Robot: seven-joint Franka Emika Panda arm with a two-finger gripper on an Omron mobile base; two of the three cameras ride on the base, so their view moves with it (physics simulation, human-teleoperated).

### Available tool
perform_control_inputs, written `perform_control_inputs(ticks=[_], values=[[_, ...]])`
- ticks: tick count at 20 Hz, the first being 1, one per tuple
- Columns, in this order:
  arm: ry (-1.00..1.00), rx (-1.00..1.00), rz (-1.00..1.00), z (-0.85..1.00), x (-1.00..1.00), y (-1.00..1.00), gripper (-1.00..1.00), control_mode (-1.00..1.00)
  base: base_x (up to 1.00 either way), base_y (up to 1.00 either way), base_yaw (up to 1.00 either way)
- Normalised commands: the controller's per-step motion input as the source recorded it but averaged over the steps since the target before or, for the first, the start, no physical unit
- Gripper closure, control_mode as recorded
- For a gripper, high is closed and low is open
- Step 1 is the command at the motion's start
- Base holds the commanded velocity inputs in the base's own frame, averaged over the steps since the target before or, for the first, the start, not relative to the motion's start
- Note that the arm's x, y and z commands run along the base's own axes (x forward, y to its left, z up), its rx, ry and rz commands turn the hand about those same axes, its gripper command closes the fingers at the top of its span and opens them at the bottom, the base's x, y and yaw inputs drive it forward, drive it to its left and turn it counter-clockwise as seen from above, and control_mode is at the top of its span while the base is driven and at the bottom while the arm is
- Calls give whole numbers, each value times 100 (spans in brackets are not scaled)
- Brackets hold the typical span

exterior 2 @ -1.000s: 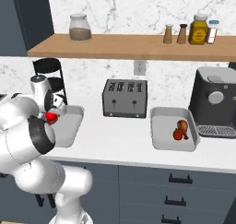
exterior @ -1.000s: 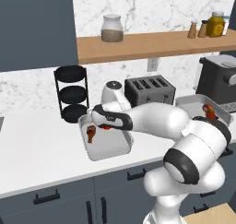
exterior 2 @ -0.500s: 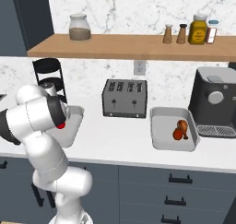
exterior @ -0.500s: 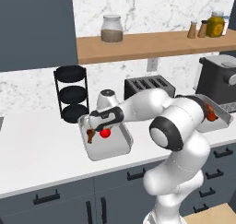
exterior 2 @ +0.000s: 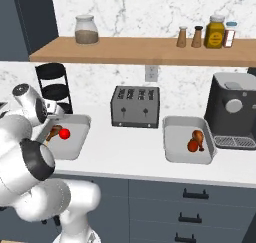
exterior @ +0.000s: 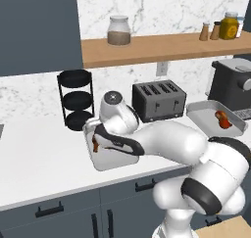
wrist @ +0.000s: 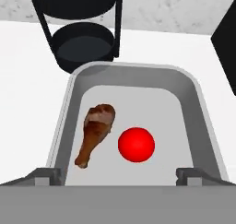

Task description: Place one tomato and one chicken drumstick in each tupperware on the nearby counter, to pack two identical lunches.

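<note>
The left tupperware [wrist: 69, 103] holds a reddish-brown chicken drumstick [wrist: 96, 132] and a glossy red tomato [wrist: 136, 144], lying side by side and apart. My gripper [wrist: 119, 176] hovers over this tray's near rim, open, with its fingertips [wrist: 46, 174] spread wide and nothing between them. In the right base view the same tray [exterior 2: 80, 121] shows the tomato [exterior 2: 64, 133] and the drumstick [exterior 2: 53, 133]. The right tupperware [exterior 2: 172, 154] holds a second drumstick [exterior 2: 198, 137] with a dark red ball [exterior 2: 192, 146] against it. My arm hides much of the left tray [exterior: 110, 162] in the left base view.
A black three-tier stand [exterior: 76, 100] sits just behind the left tray. The slotted toaster [exterior 2: 136, 106] stands between the trays on the white counter [exterior 2: 130, 157]. A dark coffee machine [exterior 2: 234, 109] flanks the right tray. A wooden shelf [exterior 2: 140, 51] with jars runs overhead.
The tomato that sat between my fingers now lies in the left tray beside the drumstick. My fingers have opened and the arm has swung into a different pose.
</note>
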Motion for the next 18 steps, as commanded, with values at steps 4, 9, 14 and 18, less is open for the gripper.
perform_control_inputs(ticks=[4, 9, 14, 18], values=[[-60, 4, 0, 100, -100, -50, -100, -100, 0, 0, 0], [-67, 1, 2, 100, -100, -97, -100, -100, 0, 0, 0], [-62, 1, 2, 100, -100, -100, -100, -100, 0, 0, 0], [-44, 17, 2, 100, -100, -92, -100, -100, 0, 0, 0]])
